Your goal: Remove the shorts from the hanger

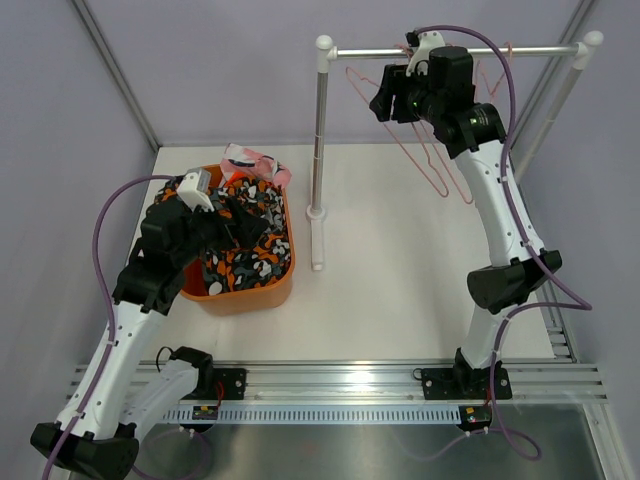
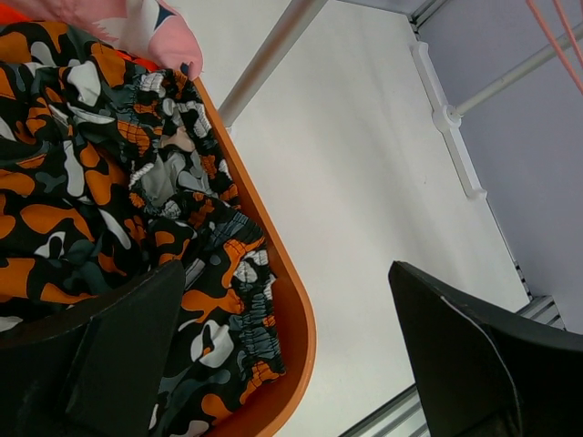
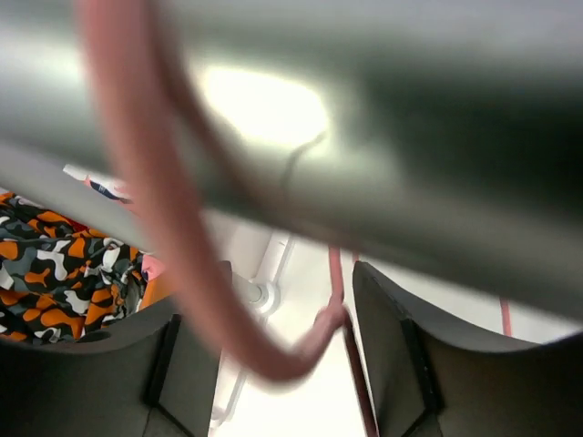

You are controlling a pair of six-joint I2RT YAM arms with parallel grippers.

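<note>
The black shorts with orange-and-white pattern (image 1: 245,258) lie in an orange basket (image 1: 285,285) at the left. The pink shorts (image 1: 255,162) hang over its far rim. The plain orange shorts are hidden. My left gripper (image 1: 238,225) is open and empty just above the black shorts (image 2: 82,182), near the basket's right rim (image 2: 296,319). My right gripper (image 1: 385,100) is open, up at the rack's rail (image 1: 500,50). The hook of a bare pink wire hanger (image 3: 173,228) passes between its fingers (image 3: 401,355). The hanger (image 1: 425,155) hangs empty from the rail.
The rack's left post (image 1: 320,130) stands on a round foot right of the basket. A second pink hanger (image 1: 490,78) hangs near the rail's right end. The white table (image 1: 400,280) has walls on the left and right.
</note>
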